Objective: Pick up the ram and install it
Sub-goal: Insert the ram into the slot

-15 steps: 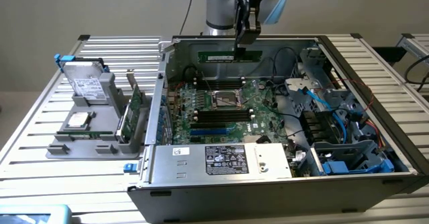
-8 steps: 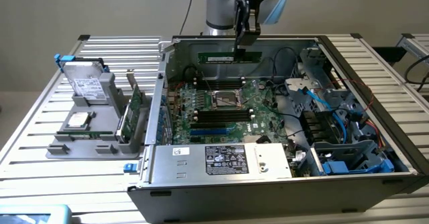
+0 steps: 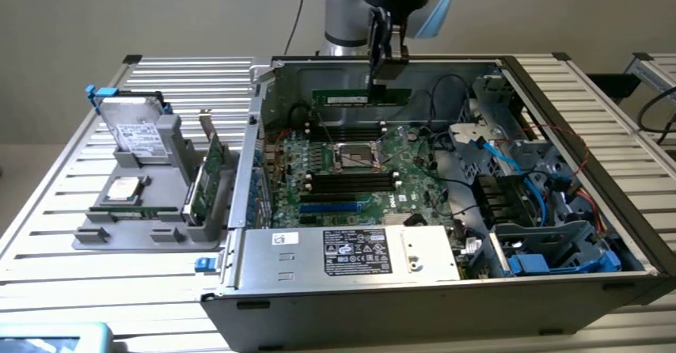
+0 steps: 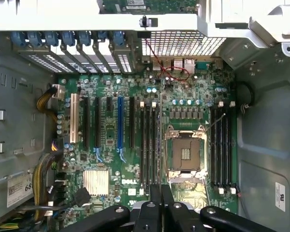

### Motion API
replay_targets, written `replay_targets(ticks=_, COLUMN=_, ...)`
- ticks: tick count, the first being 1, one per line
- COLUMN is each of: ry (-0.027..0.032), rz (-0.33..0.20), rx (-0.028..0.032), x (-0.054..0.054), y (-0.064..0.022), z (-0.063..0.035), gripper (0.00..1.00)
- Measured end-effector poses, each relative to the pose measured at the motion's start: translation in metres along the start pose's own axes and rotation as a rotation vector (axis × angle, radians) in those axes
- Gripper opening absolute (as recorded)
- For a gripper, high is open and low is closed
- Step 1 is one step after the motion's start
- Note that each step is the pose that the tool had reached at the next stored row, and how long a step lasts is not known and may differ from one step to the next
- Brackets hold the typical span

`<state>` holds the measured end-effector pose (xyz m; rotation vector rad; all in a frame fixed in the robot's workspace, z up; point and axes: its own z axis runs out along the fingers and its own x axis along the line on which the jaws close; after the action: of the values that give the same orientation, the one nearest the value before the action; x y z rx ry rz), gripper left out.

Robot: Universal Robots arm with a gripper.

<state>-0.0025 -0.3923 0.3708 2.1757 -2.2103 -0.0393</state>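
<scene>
Fingers (image 3: 387, 64) clenched on the ram (image 3: 362, 97), pinching its top edge a bit toward the exterior view's right of mid-length. The ram hangs on edge in the air over the far end of the open PC case (image 3: 317, 270), just inside the rear wall.

Its long axis runs along the exterior view's left-right. That looks parallel to the black memory slots (image 3: 349, 183) on the motherboard (image 3: 417, 159), so yaw looks about right to me.

What matters is the offset. The slots lie below the ram and toward the viewer, on either side of the CPU socket (image 3: 357, 156).

In the wrist view the fingers (image 4: 155, 200) line up roughly with one slot bank (image 4: 150, 140) beside the socket, but by my read they're not over it yet.

The case sits on the slatted desk (image 3: 63, 234).
</scene>
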Motion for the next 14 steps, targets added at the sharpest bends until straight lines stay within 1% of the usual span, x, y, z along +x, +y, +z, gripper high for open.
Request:
replay_targets(ticks=3, ry=0.0055, rz=0.000, rx=0.0000, x=0.000, y=-0.0002, z=0.0046, gripper=0.13)
replay_targets(ticks=7, ry=0.0073, rz=0.000, rx=0.0001, x=0.000, y=-0.0005, z=0.0118, gripper=0.13)
replay_targets(ticks=11, ry=0.0122, rz=0.001, rx=0.0002, x=0.000, y=-0.0009, z=0.0182, gripper=0.13)
replay_targets(ticks=12, ry=0.0131, rz=0.001, rx=0.0002, x=0.000, y=-0.0009, z=0.0219, gripper=0.13)
replay_targets(ticks=14, ry=0.0134, rz=0.001, rx=0.0002, x=0.000, y=-0.0008, z=0.0256, gripper=0.13)
